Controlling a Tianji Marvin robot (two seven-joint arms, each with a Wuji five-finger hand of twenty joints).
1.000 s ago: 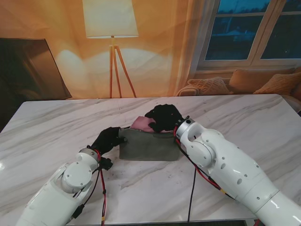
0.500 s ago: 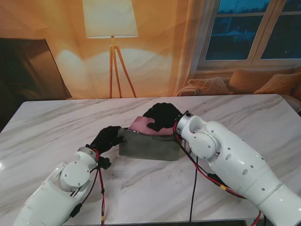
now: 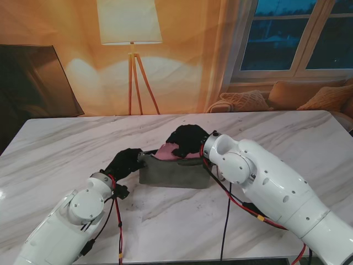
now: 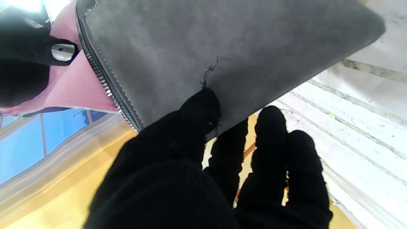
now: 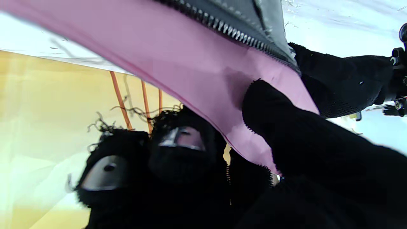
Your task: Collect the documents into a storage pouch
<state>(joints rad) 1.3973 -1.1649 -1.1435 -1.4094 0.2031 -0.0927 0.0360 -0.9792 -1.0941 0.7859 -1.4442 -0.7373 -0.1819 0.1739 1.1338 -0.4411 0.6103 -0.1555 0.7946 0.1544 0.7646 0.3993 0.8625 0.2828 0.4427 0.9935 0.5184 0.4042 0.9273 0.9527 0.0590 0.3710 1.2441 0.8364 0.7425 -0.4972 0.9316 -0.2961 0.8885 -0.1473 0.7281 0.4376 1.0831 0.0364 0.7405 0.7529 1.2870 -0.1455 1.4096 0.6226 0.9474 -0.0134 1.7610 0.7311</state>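
A grey felt pouch (image 3: 175, 170) with a zipper stands on the marble table (image 3: 66, 149) in front of me. My left hand (image 3: 126, 162), in a black glove, pinches the pouch's left end; the wrist view shows the thumb on the grey face (image 4: 222, 47) and the other fingers behind it. A pink document (image 3: 167, 150) sticks out of the pouch's open top. My right hand (image 3: 186, 141) is shut on this pink sheet (image 5: 203, 66), thumb on one side and fingers on the other, just past the zipper (image 5: 229, 30). How deep the sheet sits inside is hidden.
A floor lamp (image 3: 130, 33) and a dark screen (image 3: 33, 83) stand beyond the table's far edge. A sofa with cushions (image 3: 287, 96) sits under the window at the back right. Cables (image 3: 226, 221) hang from both arms over the table.
My right hand has shifted left and nearer to the pouch's opening with the pink document, so less pink shows above the zipper. The left hand keeps its hold on the pouch.
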